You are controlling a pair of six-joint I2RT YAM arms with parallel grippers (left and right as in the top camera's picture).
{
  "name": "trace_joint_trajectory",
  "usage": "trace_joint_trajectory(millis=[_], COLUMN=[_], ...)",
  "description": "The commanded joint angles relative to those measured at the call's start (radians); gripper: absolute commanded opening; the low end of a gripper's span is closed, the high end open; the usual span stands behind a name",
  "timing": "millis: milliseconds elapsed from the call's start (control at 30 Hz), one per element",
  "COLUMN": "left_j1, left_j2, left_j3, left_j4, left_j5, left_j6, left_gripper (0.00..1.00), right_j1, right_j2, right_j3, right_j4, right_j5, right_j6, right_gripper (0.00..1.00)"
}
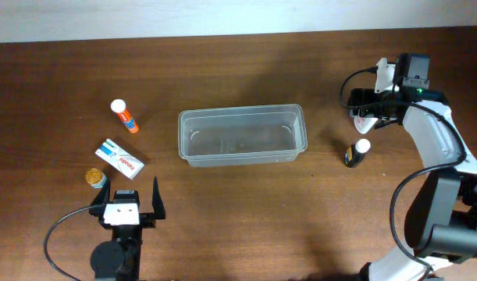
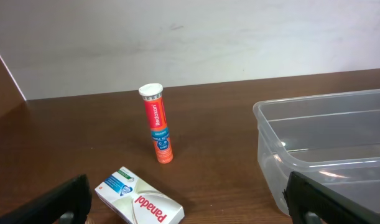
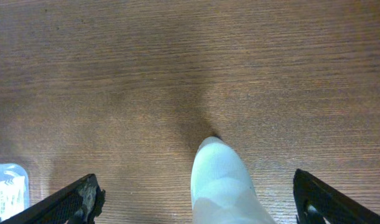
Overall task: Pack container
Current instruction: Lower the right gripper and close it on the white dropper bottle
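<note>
1. The left fingers [image 2: 62, 202] are spread wide with nothing between them. In their own wrist view only the dark tips show, one at each bottom corner, the rest cut off by the edge.
2. The right fingers [image 3: 74, 200] are parted just as wide. A white rounded thing [image 3: 224, 183] rises between them, clear of both tips, and runs off the bottom edge. I can't say what it is.
3. From overhead the right arm covers that spot, and only a scrap of white and red shows beneath it.
4. The container [image 1: 242, 135] sits mid-surface [image 1: 246, 226], open side up, the wood showing through its clear walls. The left wrist view catches only one end, cropped at the right.
5. Well to its left lie an orange tube [image 1: 124, 115] with a white cap and a Panadol box [image 1: 119, 158]. A gold-lidded jar [image 1: 96, 179] sits just beside the box, too small to read.
6. A small dark bottle [image 1: 357, 152] with a white cap stands to the right of the container, near the right arm.
7. A pale printed corner [image 3: 6, 190] pokes into the right wrist view at lower left, too cropped to identify.
</note>
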Motion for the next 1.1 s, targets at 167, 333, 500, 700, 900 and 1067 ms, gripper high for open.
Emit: trace_joint_trajectory(millis=[167,333,500,700,900,1067], left_j1=[0.004,0.004,0.004,0.004,0.004,0.004], left_j2=[-0.008,-0.008,-0.008,-0.008,-0.008,-0.008], left_j3=[-0.005,-0.005,-0.005,-0.005,-0.005,-0.005], left_j4=[-0.001,-0.001,-0.001,-0.001,-0.001,-0.001], left_j5=[0.011,0.011,0.011,0.011,0.011,0.011], left_j6=[-0.002,-0.002,-0.002,-0.002,-0.002,-0.002], left_gripper=[1.00,1.00,1.00,1.00,1.00,1.00], right_j1=[-0.034,-0.050,-0.051,-0.051,-0.051,-0.051], right_j2=[0.020,0.023,0.024,0.027,0.047,0.059], right_j3=[0.015,0.015,0.015,0.015,0.015,0.015], right_j4=[0.002,-0.006,-0.009,-0.009,-0.009,-0.003], right_j5=[0.010,0.010,0.009,0.007,-0.024,-0.051], right_j6=[-0.029,-0.036,-0.045,-0.052,-0.051,-0.051], right_gripper=[0.87,0.85,0.80,0.79,0.72,0.56])
